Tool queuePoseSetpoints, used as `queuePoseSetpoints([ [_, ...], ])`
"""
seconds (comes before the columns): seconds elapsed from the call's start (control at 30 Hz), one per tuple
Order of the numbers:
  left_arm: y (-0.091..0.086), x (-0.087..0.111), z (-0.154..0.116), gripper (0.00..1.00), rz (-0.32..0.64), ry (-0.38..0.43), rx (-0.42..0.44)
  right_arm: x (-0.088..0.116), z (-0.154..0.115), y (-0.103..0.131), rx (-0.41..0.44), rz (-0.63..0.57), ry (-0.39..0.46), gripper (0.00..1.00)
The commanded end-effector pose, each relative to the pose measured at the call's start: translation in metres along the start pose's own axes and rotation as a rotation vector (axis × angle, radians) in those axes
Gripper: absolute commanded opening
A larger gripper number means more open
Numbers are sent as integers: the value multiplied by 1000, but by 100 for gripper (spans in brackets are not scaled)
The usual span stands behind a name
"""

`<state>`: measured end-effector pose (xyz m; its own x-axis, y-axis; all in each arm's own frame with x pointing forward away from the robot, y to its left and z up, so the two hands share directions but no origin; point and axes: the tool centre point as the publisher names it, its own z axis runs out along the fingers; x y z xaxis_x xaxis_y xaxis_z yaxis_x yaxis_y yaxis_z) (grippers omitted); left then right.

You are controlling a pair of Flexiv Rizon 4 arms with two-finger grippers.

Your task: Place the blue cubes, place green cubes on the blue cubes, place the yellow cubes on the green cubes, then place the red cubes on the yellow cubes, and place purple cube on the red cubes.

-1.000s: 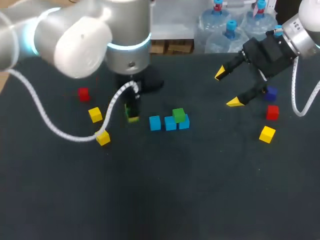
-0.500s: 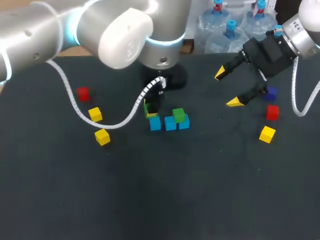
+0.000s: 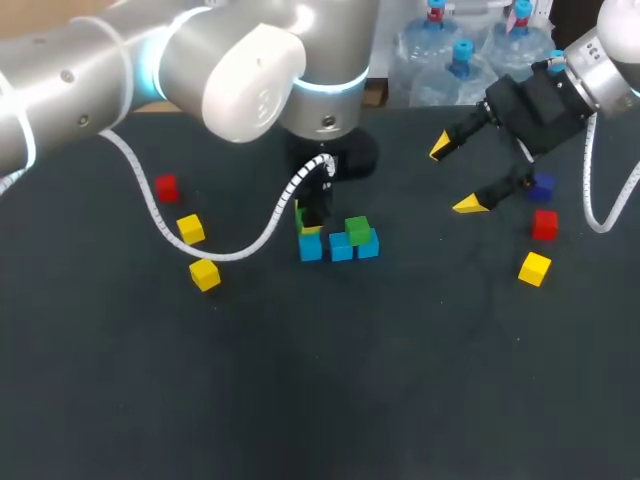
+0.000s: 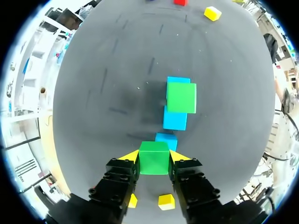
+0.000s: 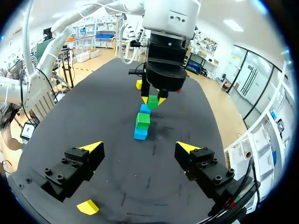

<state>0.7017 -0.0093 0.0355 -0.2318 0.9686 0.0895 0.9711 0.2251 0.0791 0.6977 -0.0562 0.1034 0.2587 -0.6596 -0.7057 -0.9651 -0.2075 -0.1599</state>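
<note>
Three blue cubes (image 3: pixel 341 247) lie in a row at the table's middle. One green cube (image 3: pixel 357 231) rests on top, towards the row's right end. My left gripper (image 4: pixel 154 156) is shut on a second green cube (image 4: pixel 154 161), held just above the leftmost blue cube (image 4: pixel 166 139). In the head view that gripper (image 3: pixel 308 222) hangs over the row's left end. My right gripper (image 3: pixel 455 177) stands open and empty, raised at the right. Near it lie the purple cube (image 3: pixel 542 186), a red cube (image 3: pixel 544 224) and a yellow cube (image 3: pixel 534 268).
At the left lie another red cube (image 3: pixel 166 187) and two yellow cubes (image 3: pixel 190 229) (image 3: pixel 205 273). The left arm's white cable (image 3: pixel 240 245) hangs well above the table between them and the blue row.
My left arm has swung right with the green cube, from left of the blue row to just above its leftmost cube. The right arm has not moved.
</note>
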Motion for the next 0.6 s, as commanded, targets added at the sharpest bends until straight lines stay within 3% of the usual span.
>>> queuePoseSetpoints([
  [0.03, 2, -2, 1, 0, 4, -4, 3, 0, 0, 0, 1, -1, -1, 100],
  [0.6, 4, -12, 8, 0, 1, -26, 10, 0, 0, 0, 1, -1, -1, 100],
])
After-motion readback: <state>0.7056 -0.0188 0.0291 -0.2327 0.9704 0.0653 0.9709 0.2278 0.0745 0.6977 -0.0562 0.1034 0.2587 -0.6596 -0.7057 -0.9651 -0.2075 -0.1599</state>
